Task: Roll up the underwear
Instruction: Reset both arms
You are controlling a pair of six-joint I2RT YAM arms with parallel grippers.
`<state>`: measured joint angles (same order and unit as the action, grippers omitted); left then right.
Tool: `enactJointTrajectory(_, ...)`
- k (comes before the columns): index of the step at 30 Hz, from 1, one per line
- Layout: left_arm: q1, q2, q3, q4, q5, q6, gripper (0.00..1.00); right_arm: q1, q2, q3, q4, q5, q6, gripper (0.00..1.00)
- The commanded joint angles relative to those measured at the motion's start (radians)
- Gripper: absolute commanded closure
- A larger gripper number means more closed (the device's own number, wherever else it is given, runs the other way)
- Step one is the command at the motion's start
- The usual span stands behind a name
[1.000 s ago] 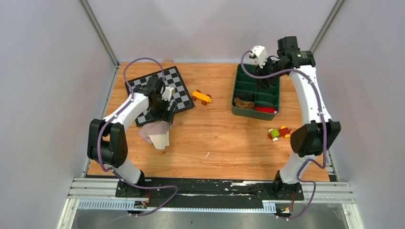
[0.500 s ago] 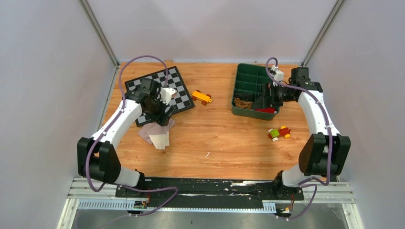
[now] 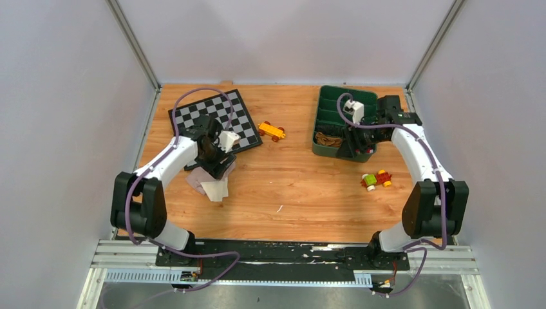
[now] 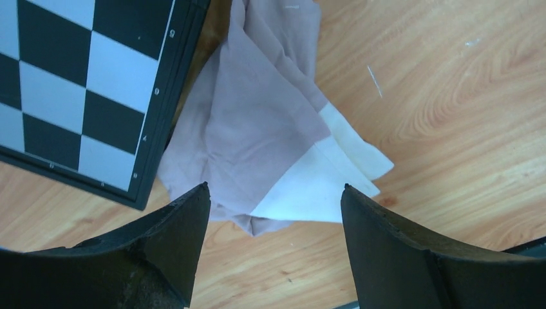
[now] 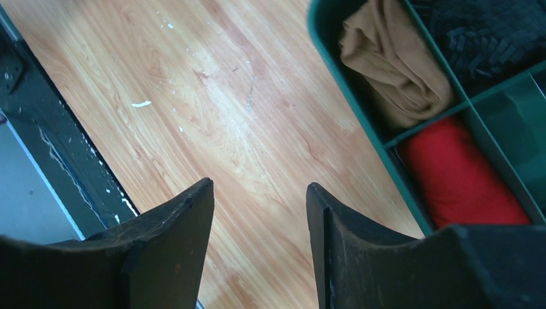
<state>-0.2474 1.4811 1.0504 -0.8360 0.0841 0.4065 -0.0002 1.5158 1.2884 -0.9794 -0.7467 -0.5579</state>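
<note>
A pale pink-beige underwear [image 3: 209, 183] with a white band lies crumpled on the wood, partly tucked under the checkerboard's near edge. My left gripper [image 3: 217, 165] hovers just above it. In the left wrist view its jaws [image 4: 273, 190] stand open and empty, with the cloth [image 4: 257, 129] just beyond the tips. A tan-brown underwear [image 5: 393, 71] and a black one [image 5: 483, 32] lie bunched in compartments of the green tray [image 3: 335, 103]. My right gripper [image 3: 353, 149] is at the tray's near edge, open and empty over bare wood [image 5: 257, 187].
The checkerboard mat [image 3: 216, 122] lies at the back left. An orange toy car [image 3: 272, 131] sits mid-table. A small brick toy [image 3: 376, 179] lies near the right arm. A red cloth [image 5: 463, 174] fills one tray compartment.
My right arm came down from above the tray's back to its near edge; its jaws widened slightly. My left gripper sank closer to the pink-beige underwear, its jaws slightly narrower.
</note>
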Motion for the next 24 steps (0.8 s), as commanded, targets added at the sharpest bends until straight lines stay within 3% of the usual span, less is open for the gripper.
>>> enactJointTrajectory(1, 0.0, 0.091, 0.06, 0.107, 0.008, -0.061, 0.19, 0.082, 0.002, 0.027, 0.022, 0.006, -0.066, 0.45)
enactJointTrajectory(8, -0.001, 0.212, 0.15, 0.131, 0.04, -0.156, 0.22, 0.13, 0.044, 0.021, 0.092, 0.03, 0.0, 0.42)
enactJointTrajectory(11, -0.001, 0.22, 0.178, 0.119, 0.047, -0.168, 0.22, 0.132, 0.056, 0.033, 0.167, 0.087, 0.09, 0.24)
enactJointTrajectory(13, 0.0, 0.198, 0.204, 0.112, 0.056, -0.169, 0.23, 0.145, 0.048, 0.049, 0.276, 0.289, 0.262, 0.03)
enactJointTrajectory(14, 0.001, 0.171, 0.222, 0.114, 0.062, -0.166, 0.21, 0.151, 0.047, 0.081, 0.308, 0.477, 0.35, 0.0)
enactJointTrajectory(16, 0.01, 0.069, 0.249, 0.163, 0.058, -0.19, 0.02, 0.151, 0.044, 0.199, 0.321, 0.675, 0.363, 0.0)
enactJointTrajectory(19, 0.019, -0.131, 0.229, 0.33, 0.043, -0.207, 0.0, 0.149, 0.021, 0.338, 0.365, 0.856, 0.313, 0.0)
enactJointTrajectory(22, 0.019, -0.213, 0.169, 0.471, -0.014, -0.228, 0.0, 0.149, 0.014, 0.41, 0.4, 0.852, 0.309, 0.0)
enactJointTrajectory(24, 0.019, -0.19, 0.17, 0.449, -0.032, -0.25, 0.0, 0.15, 0.016, 0.389, 0.409, 0.827, 0.329, 0.0)
